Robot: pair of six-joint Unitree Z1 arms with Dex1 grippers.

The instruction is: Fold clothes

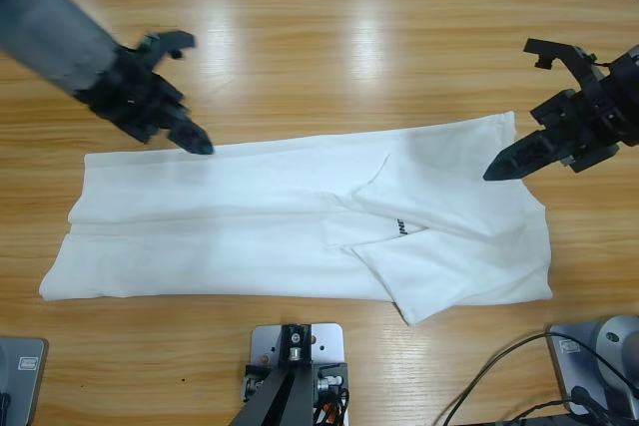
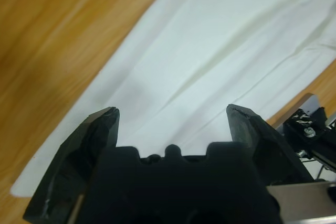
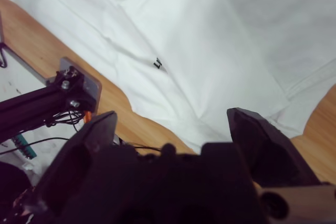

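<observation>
White T-shirt [image 1: 300, 226] lies folded into a long band across the wooden table [image 1: 339, 57]; both grippers hang above it with jaws open and empty.

Left gripper [image 1: 185, 97]: jaws spread wide, nothing between them; lower jaw tip just over the band's far edge near one end. In the left wrist view, left gripper [image 2: 170, 114] has plain white cloth filling the gap between and ahead of the jaws, bare table beyond the cloth edge off the left jaw. Right gripper [image 1: 519, 107]: jaws wide apart, lower tip over the far corner at the other end. In the right wrist view, right gripper [image 3: 170, 116] has cloth ahead of both jaws, small dark lettering [image 3: 159, 64] ahead of the gap.
</observation>
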